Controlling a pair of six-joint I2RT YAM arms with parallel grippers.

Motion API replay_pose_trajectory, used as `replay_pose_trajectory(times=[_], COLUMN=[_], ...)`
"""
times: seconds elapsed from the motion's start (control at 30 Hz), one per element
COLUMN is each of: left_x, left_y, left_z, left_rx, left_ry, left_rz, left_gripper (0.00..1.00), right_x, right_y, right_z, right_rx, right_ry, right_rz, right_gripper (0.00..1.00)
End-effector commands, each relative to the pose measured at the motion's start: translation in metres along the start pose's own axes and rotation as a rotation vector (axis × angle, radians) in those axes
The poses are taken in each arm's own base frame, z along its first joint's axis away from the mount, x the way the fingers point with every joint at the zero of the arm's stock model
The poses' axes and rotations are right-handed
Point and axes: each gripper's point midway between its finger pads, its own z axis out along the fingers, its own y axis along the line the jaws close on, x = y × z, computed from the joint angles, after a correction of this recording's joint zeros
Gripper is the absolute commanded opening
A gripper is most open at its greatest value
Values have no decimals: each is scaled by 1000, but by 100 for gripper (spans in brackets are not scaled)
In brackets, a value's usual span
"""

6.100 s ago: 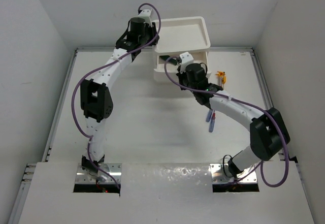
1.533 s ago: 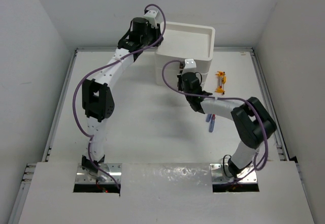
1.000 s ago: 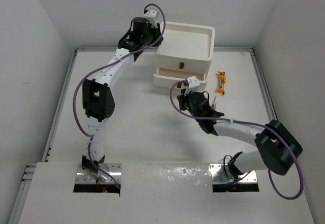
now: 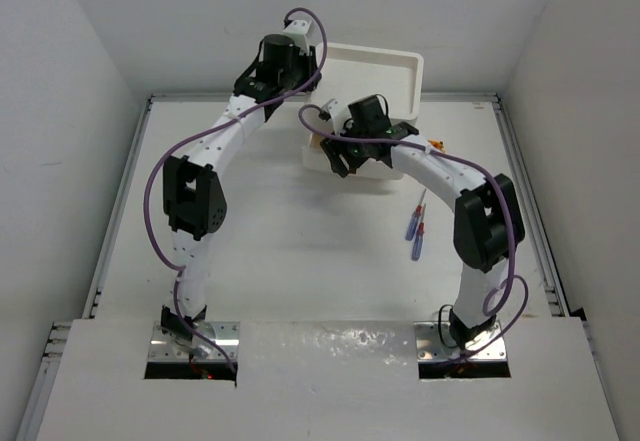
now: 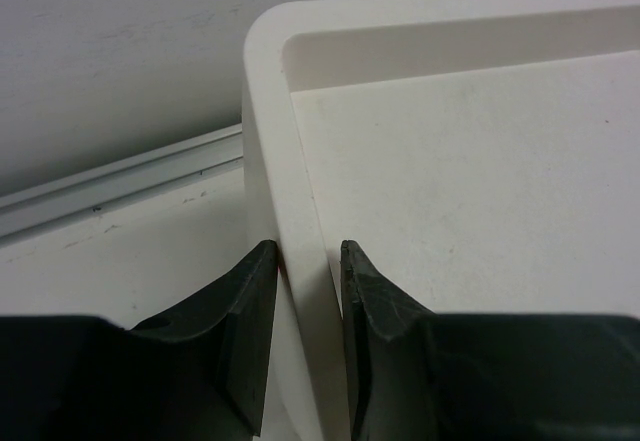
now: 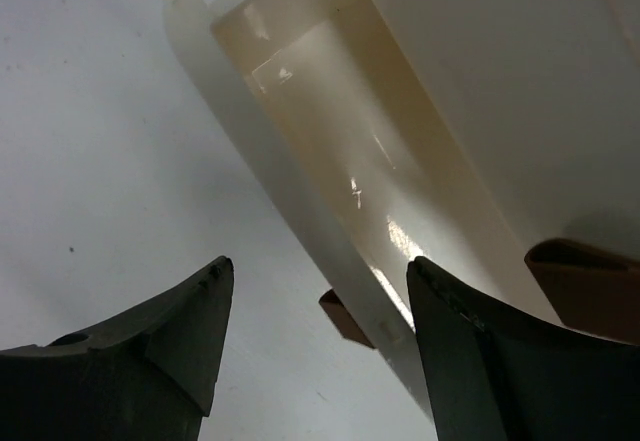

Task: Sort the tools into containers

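Nearest the arm bases, two blue-purple-handled screwdrivers (image 4: 414, 229) lie loose on the bench (image 4: 270, 261). They are at about 5 o'clock from the drawer unit (image 4: 400, 73), well apart from both sets of fingers and not yet sorted.

Further back, the right fingers (image 6: 160, 351) are spread wide and grip nothing. In the overhead view they hover at the unit's front, about 7 o'clock of it, over a pulled-out drawer (image 6: 300, 211). In the wrist view the drawer's front wall runs up between the two fingers without touching either. A dark red-brown handle (image 6: 345, 318) shows on its face at 6 o'clock. The part of the drawer's inside that can be seen holds no tool. I judge the drawer stands out so that a tool can be dropped in.

Farthest back, the left fingers (image 5: 250, 311) are closed on the left rim of the unit's tray-like top, one finger outside the wall and one inside, at about 10 o'clock of the unit. That hold most likely steadies the light plastic unit so it neither slides nor tips when a drawer is worked.
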Motion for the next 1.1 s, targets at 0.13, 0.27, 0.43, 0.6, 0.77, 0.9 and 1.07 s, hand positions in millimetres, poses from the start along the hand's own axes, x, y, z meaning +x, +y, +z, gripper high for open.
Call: replay_pose_trajectory(times=[0.13, 0.27, 0.43, 0.6, 0.77, 0.9, 1.07], left_x=[91, 91, 88, 85, 88, 91, 91], left_y=[-6, -2, 5, 7, 8, 8, 7], left_z=[5, 8, 10, 9, 10, 10, 11], left_rx=[19, 2, -40, -54, -55, -56, -49], left_ry=[266, 262, 251, 241, 244, 252, 251], left_rz=[9, 7, 12, 26, 23, 25, 26], left_gripper=[0, 0, 0, 0, 0, 0, 0], right_x=[11, 27, 22, 41, 32, -11, -78], right_y=[24, 56, 80, 90, 99, 96, 43], right_z=[15, -2, -45, -59, -66, -91, -150], right_rx=[-168, -264, -350, -415, -422, -371, -122], right_ry=[21, -14, -69, -4, -7, -122, -349], right_rz=[-33, -96, -205, -250, -237, -191, -21], right_gripper=[41, 26, 17, 16, 33, 79, 99])
